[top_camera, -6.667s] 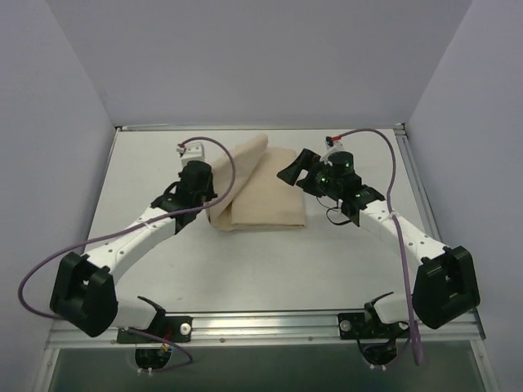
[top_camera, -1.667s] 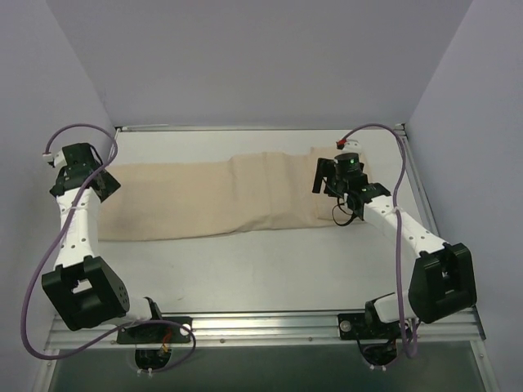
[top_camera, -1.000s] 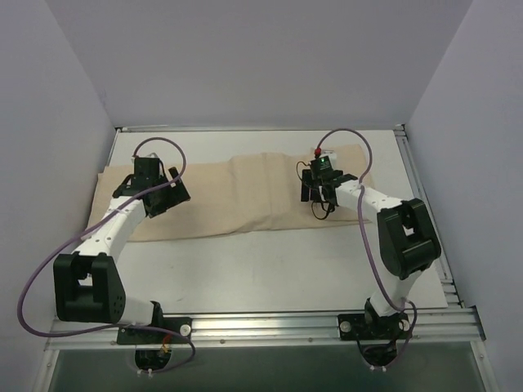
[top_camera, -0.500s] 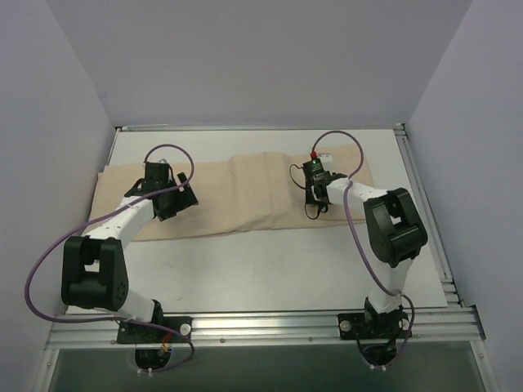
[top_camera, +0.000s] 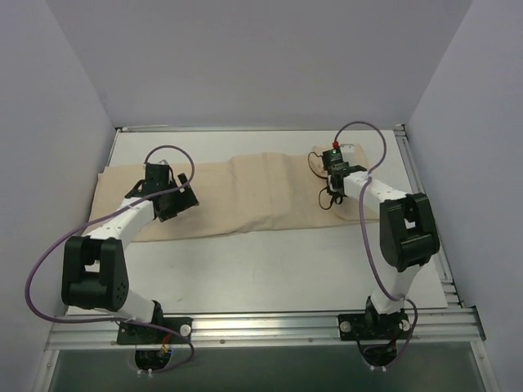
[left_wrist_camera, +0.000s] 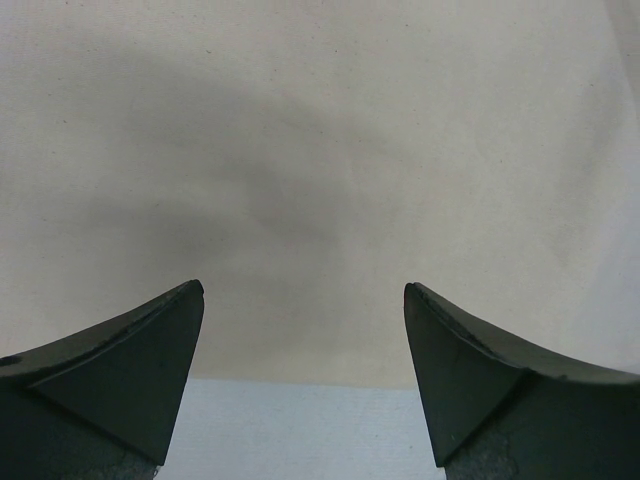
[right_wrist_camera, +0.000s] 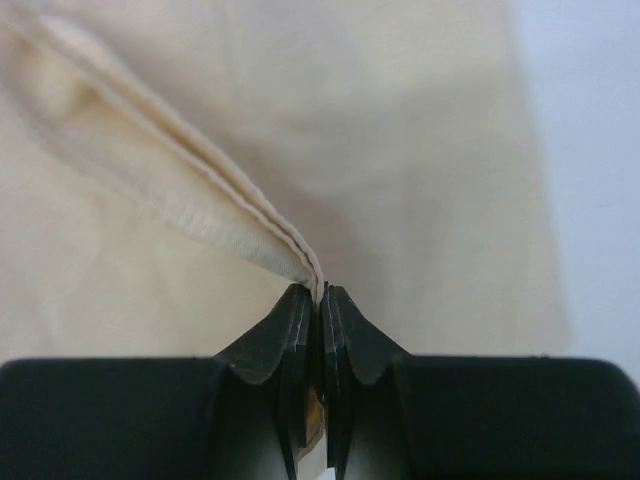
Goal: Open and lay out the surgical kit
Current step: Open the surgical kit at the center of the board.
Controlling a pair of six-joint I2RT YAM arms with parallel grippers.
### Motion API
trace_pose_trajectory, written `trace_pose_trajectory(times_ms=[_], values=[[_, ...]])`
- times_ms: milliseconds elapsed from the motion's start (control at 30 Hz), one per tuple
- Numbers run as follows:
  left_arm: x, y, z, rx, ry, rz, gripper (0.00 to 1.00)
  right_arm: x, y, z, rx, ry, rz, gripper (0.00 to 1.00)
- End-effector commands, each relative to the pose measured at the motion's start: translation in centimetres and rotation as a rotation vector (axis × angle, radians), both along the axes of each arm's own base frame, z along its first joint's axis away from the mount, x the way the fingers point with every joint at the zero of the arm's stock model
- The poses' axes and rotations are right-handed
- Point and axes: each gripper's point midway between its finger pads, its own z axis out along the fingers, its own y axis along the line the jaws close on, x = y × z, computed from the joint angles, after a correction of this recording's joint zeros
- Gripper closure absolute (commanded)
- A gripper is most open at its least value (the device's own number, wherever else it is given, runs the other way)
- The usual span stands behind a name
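The beige cloth wrap (top_camera: 245, 196) lies spread in a long band across the middle of the table (top_camera: 245, 269) in the top view, running from near the left edge to the right of centre. It lies mostly flat, with a vertical crease near its middle. Whatever the wrap holds cannot be seen in any view; only cloth shows.

The right pincer (top_camera: 324, 166) sits over the upper right end of the band. In the right wrist view its jaws are pressed together (right_wrist_camera: 322, 292) on a raised fold (right_wrist_camera: 230, 225) of the cloth wrap (right_wrist_camera: 130, 290); the fold rises as a doubled, hemmed ridge from the upper left of that frame down into the fingertips. Bare table (right_wrist_camera: 600, 150) shows along the right side of the frame.

The left pincer (top_camera: 178, 204) hangs over the left part of the band, near the cloth's lower edge. In the left wrist view its jaws are spread wide (left_wrist_camera: 303, 290), with nothing between them. Below them lies smooth cloth (left_wrist_camera: 300, 150) with a soft shadow, and a strip of table (left_wrist_camera: 300, 430) shows at the bottom of the frame.
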Motion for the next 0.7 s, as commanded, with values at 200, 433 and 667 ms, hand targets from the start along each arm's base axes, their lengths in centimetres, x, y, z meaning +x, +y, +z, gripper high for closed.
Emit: trace_pose_trajectory(times_ms=[200,433,667], values=[[1.7,-1.4,5.6,-0.061,-0.167,-0.052,0.10,-0.5,-19.5,9.7,-0.192,-0.078,-0.437,1.00],[2.0,-1.5,5.3,-0.077,-0.130,-0.037,0.10,-0.3,-21.3,12.0,-0.225,-0.096,-0.508,0.28],[4.3,-2.3,6.1,-0.110,-0.139,-0.020,0.10,6.2,-14.5,13.1,-0.187,-0.197,-0.354,0.17]])
